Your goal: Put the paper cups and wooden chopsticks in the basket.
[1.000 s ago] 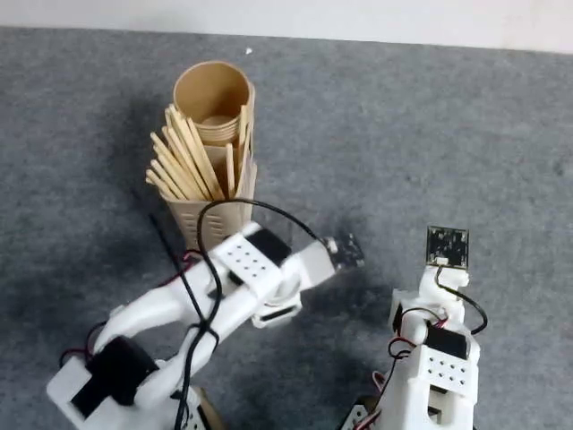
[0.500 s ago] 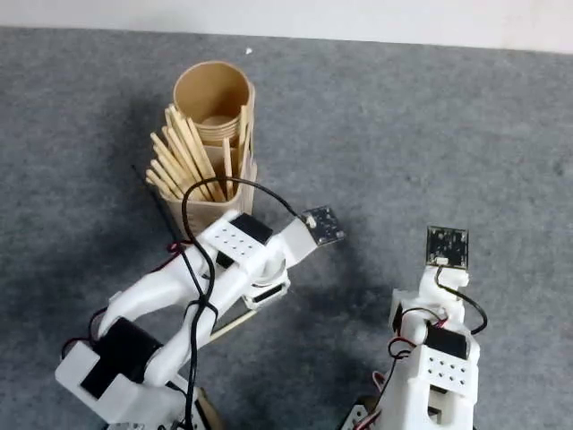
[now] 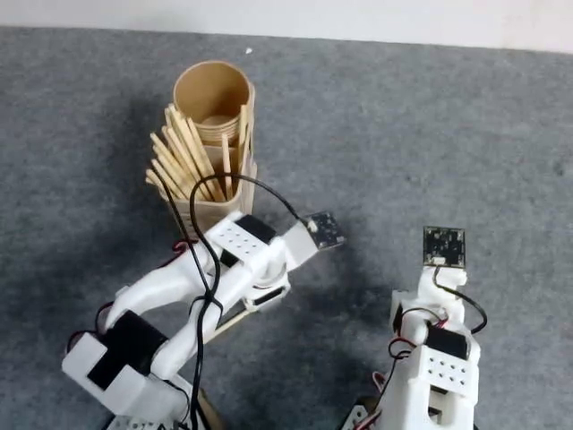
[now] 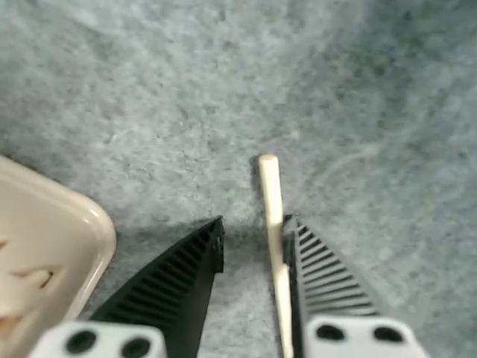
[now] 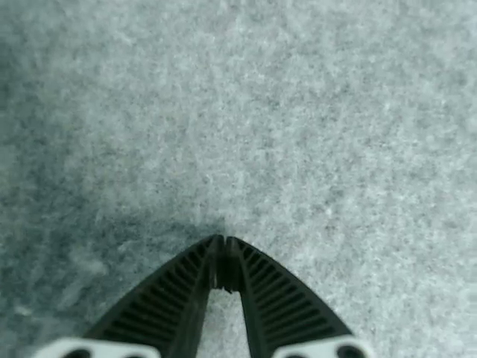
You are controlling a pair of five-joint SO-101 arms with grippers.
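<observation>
We see the left gripper [image 4: 255,225] fingers apart, one wooden chopstick [image 4: 270,186] lying on the grey mat [image 5: 298,112] between them, close against one finger. In the high view the basket [image 3: 213,215] is at its 11 o'clock, holding paper cups [image 3: 213,94] and bundled chopsticks [image 3: 183,166]. Right gripper [image 5: 222,245] fingers are pressed together over the mat.

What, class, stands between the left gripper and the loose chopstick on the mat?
Nothing visible does: the chopstick lies on the mat inside the open left gripper, close beside one finger.
</observation>
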